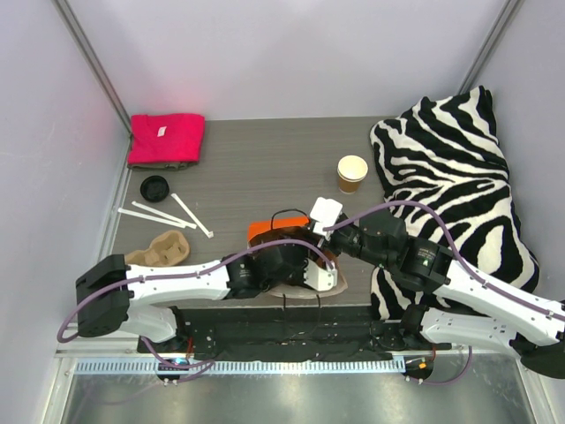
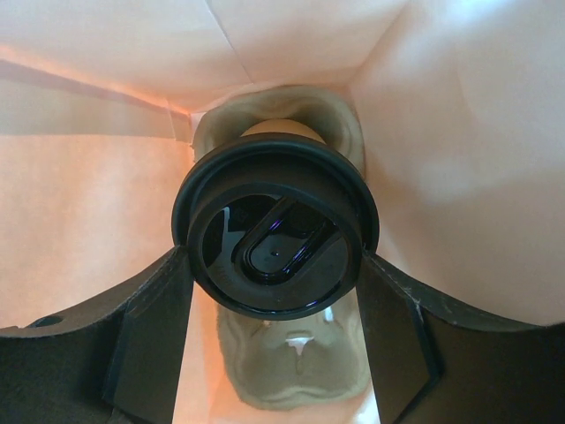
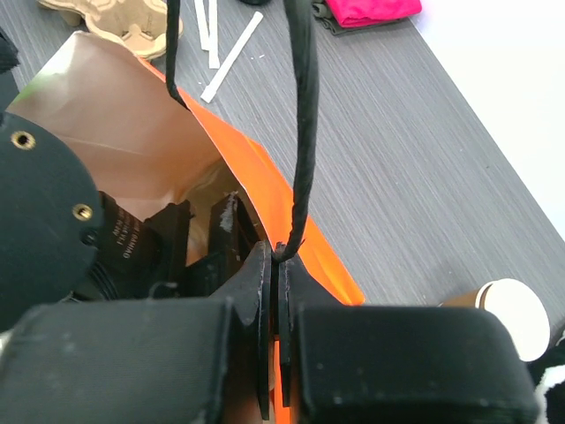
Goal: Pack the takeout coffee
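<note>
Near edge of the surface (image 1: 265, 159): the right gripper (image 3: 275, 291) pinches the handle (image 3: 305, 132) of the orange bag (image 3: 265, 185) with closed jaws, holding it open so the left gripper (image 2: 274, 265), jaws wide and clasping the takeout coffee (image 2: 275, 238), can seat it in the cup tray (image 2: 291, 389) inside.

Both arms bend inward to meet at lower middle of the top view, left gripper (image 2: 274, 258) clamped around the cup (image 2: 275, 190), right gripper (image 3: 277, 258) pinched tight on the bag handle (image 3: 303, 132).

One lidded cup (image 2: 275, 230), one open cup (image 1: 352, 173), two cup trays (image 1: 159, 249), three white sticks (image 1: 163, 215), one loose lid (image 1: 154, 187) (black), one orange bag (image 1: 263, 231).
</note>
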